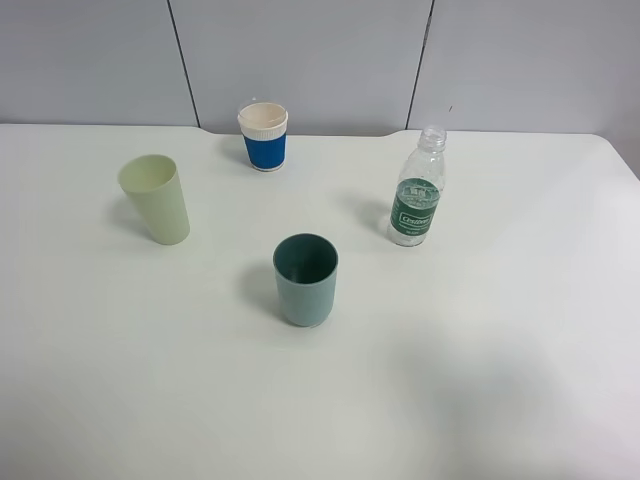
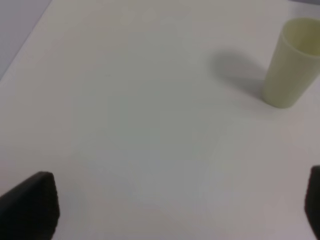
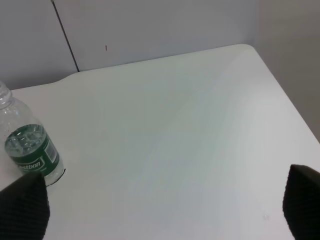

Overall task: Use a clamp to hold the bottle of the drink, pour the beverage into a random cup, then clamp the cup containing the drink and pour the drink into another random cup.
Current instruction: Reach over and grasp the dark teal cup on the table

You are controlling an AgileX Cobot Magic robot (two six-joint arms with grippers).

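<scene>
Near the middle of the table (image 1: 500, 380), a little toward its front edge, the teal-blue cup (image 1: 306, 280) stands upright with its darker green inside showing, and nothing touches it. Further back and toward the right edge stands the bottle (image 1: 416, 190), upright, with its green label facing the front and well apart from the cup.

My right gripper (image 3: 162, 205) hangs over the right part of the table with its fingers spread wide and only bare white surface between them. The bottle (image 3: 32, 145) stands off to one side of that gap, beyond one fingertip (image 3: 22, 207) — not inside my grasp.

My left gripper (image 2: 170, 205) is likewise spread as wide as it goes and holds nothing. Ahead of it, near the left edge, the pale yellow-green tumbler (image 2: 292, 62) stands upright, clear of both my fingertips (image 2: 27, 207).

Close to the back edge, by the grey wall (image 1: 300, 50), the blue-sleeved paper cup (image 1: 263, 136) stands upright — it sits between the tumbler and the bottle and is apart from both. Neither of my arms shows in the high view.
</scene>
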